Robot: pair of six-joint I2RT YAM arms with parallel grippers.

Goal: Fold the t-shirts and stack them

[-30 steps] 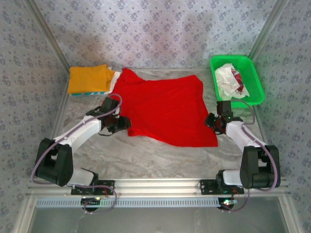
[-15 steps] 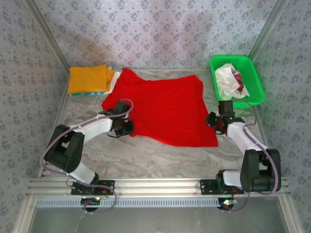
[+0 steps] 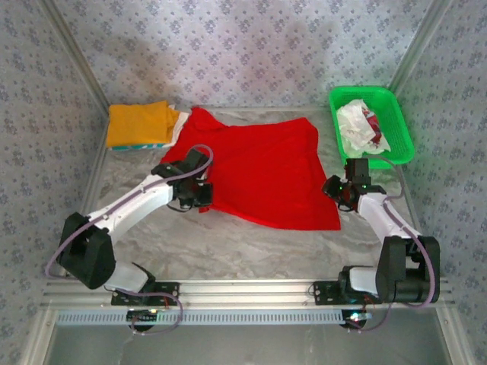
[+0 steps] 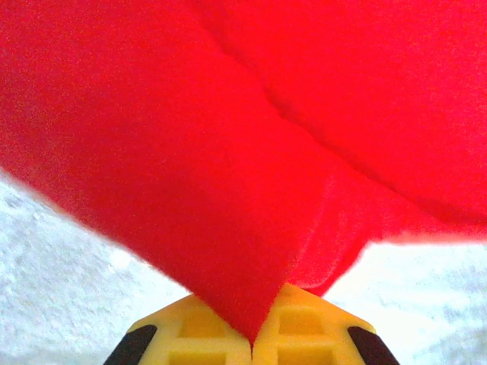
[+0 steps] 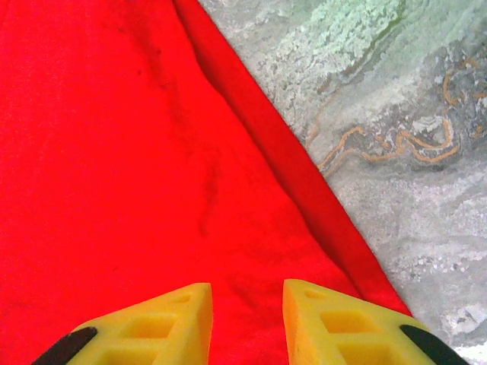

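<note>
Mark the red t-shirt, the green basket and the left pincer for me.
red t-shirt [image 3: 266,175], top view, middle of cloth
green basket [image 3: 401,122], top view, right wall
left pincer [image 4: 252,350], left wrist view, where the tips pinch cloth

left fingers [image 4: 304,334] pinched together, right fingers [image 5: 152,327] slightly apart.

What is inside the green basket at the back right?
The green basket holds a crumpled white shirt with red marks, and bare mesh shows to its right. Anything lying under the shirt is covered and cannot be seen.
</note>
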